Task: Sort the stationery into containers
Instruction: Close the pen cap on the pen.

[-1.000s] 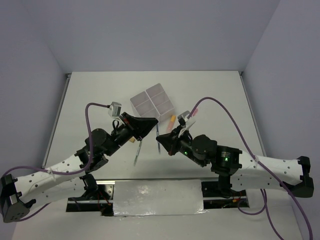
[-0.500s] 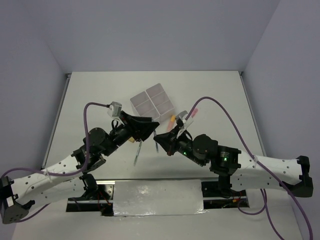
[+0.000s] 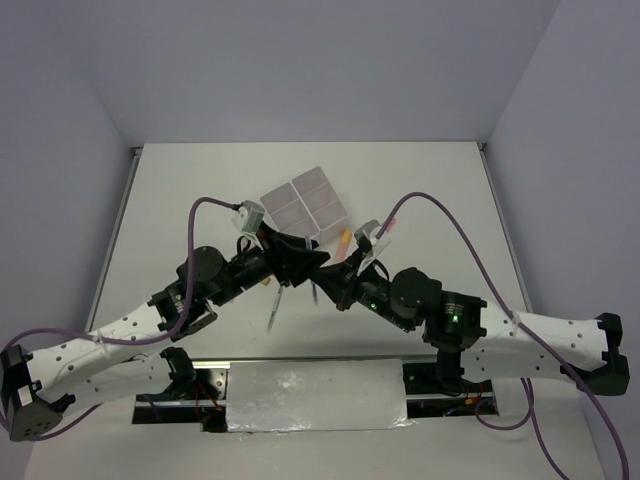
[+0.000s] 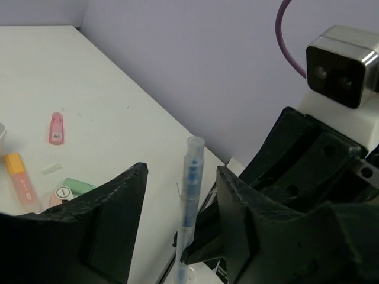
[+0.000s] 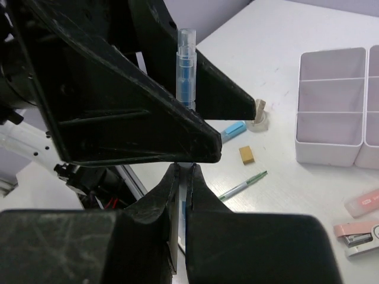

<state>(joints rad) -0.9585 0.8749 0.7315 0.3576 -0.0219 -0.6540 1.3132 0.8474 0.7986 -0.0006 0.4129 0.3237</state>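
Barely begun, seemingly: nothing seen in organiser, eraser and green pen loose on bench. Gripping blue pen in right pincer, flanking it with gaping left pincer.

You had the white organiser resting flat, its compartments facing up. Near one side of it lay the small tape roll, the blue highlighter and the tan eraser block. The thin green pen lay farther out. A pale pink piece lay just beside the organiser. Well apart from it, the clear blue pen stood upright, clamped in your right gripper.
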